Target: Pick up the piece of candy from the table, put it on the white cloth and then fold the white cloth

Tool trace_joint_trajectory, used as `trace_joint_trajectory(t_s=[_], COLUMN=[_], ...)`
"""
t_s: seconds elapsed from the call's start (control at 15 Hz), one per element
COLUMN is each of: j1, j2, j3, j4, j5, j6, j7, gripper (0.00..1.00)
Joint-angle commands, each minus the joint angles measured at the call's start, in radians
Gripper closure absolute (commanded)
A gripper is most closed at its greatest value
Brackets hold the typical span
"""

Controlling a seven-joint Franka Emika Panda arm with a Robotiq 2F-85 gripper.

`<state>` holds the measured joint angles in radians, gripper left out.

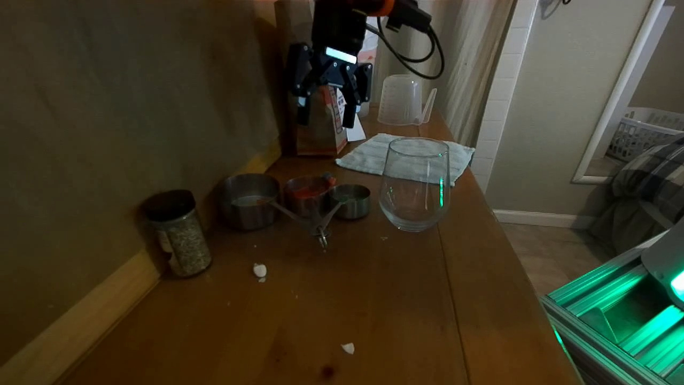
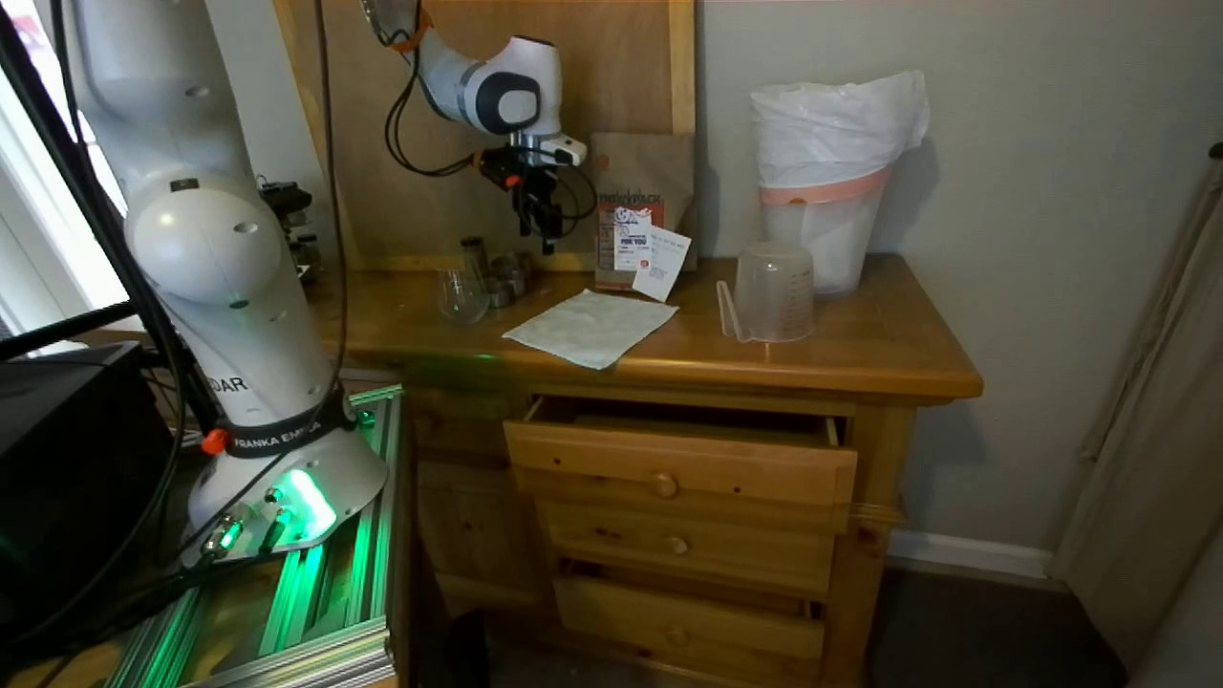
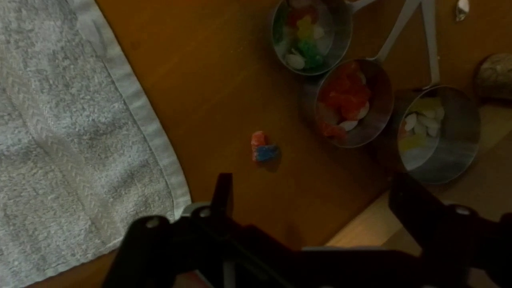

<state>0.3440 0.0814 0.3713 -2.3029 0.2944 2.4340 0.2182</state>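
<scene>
While the gripper hangs with its jaws parted wide, the red-and-blue candy lies below it on the brown table. In the wrist view, the white cloth spreads flat at 9 o'clock from the candy, apart from it; 3 metal measuring cups sit from 1 to 3 o'clock. In an exterior view, a plastic jug stands near 3 o'clock from the cloth.
</scene>
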Motion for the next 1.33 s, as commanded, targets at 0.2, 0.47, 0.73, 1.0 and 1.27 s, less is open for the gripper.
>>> trace_joint_trajectory(t_s=[0.2, 0.47, 0.73, 1.0, 1.27], j1=[0.039, 0.044, 0.050, 0.059, 0.065], j2=[0.106, 0.132, 0.157, 0.181, 0.198], j3=[-0.026, -0.036, -0.036, -0.035, -0.040], j4=[0.041, 0.048, 0.059, 0.067, 0.076], j5=[-0.182, -0.213, -0.212, -0.204, -0.202], j6=[0.036, 0.035, 0.038, 0.037, 0.042], j7=[0.123, 0.152, 0.151, 0.148, 0.155], gripper=[0.00, 0.26, 0.48, 0.77, 0.97])
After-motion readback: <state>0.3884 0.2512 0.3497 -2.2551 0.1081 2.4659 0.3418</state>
